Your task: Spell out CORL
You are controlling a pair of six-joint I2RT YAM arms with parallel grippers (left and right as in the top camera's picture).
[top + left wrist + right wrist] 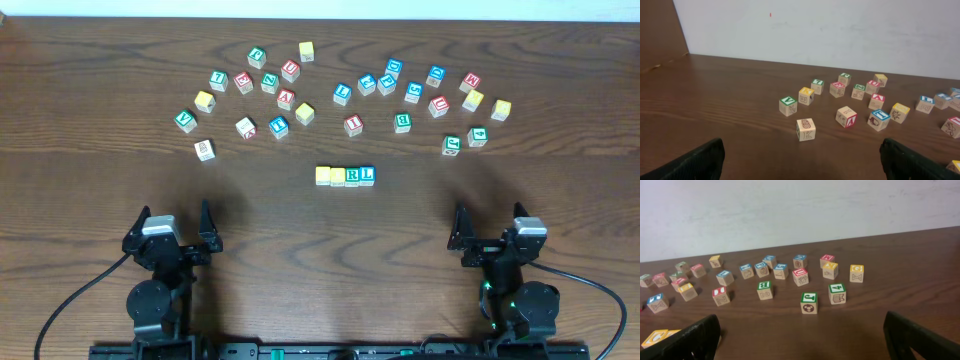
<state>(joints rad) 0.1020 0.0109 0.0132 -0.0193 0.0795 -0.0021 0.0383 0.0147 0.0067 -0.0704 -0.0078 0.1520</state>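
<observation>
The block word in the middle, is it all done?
Looks done: four cubes touch in a row, two yellow tops, too small to read, then green R, blue L. Nothing in hand: left end effector and right end effector are open, empty. Nothing obvious left.

1. Your overhead camera looks straight down from high above the tabletop (320,230). It takes in all the scattered alphabet cubes (290,70) and, along the bottom edge, the left tool (175,222) and right tool (490,222).
2. Your left wrist camera sits low and close to the wood, facing away from its arm toward the white wall (840,35). Its own fingers (695,162) frame the lower corners.
3. Your right wrist camera faces the same wall, equally low, from the other side.
4. Shared ground: the green V cube (788,102) shows in the left wrist and overhead views. The green J cube (809,302) shows in the right wrist and overhead views.
</observation>
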